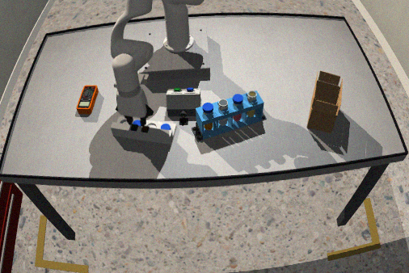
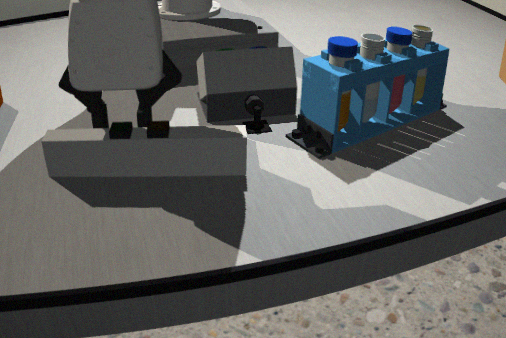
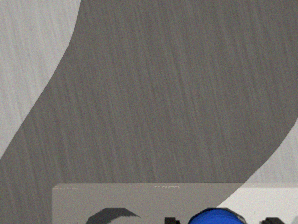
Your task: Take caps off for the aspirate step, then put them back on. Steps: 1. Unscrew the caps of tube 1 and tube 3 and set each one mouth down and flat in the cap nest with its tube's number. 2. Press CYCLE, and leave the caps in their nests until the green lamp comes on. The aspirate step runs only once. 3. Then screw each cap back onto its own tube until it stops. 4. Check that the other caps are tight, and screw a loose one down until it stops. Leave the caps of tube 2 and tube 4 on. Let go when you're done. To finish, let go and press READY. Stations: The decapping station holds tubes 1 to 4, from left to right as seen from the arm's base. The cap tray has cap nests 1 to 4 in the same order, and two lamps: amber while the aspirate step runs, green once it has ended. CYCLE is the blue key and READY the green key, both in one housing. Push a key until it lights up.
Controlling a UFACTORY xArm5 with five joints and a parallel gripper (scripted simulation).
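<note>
Spanning the scene, one grey table [image 1: 263, 46], with one white arm [image 1: 129, 66] bent down over the cap tray [image 2: 145, 152]. Counted on top: one cardboard box [image 1: 325, 107], one blue decapping station [image 2: 370, 87] with four tubes, two capped in blue [image 2: 343, 46] [image 2: 399, 35] and two bare-mouthed [image 2: 372, 43] [image 2: 422, 32]; one grey key housing [image 1: 183, 100] between station and tray; one orange multimeter [image 1: 87, 98] well apart. Two blue caps on the tray: one [image 1: 166, 127] in its nest, another [image 3: 216, 218] straight beneath the gripper [image 2: 123, 119]. Fingers partly spread either side of that cap, clamping nothing. Two dark lamps [image 2: 120, 130] [image 2: 158, 129] blocking the exterior view of the nest.
</note>
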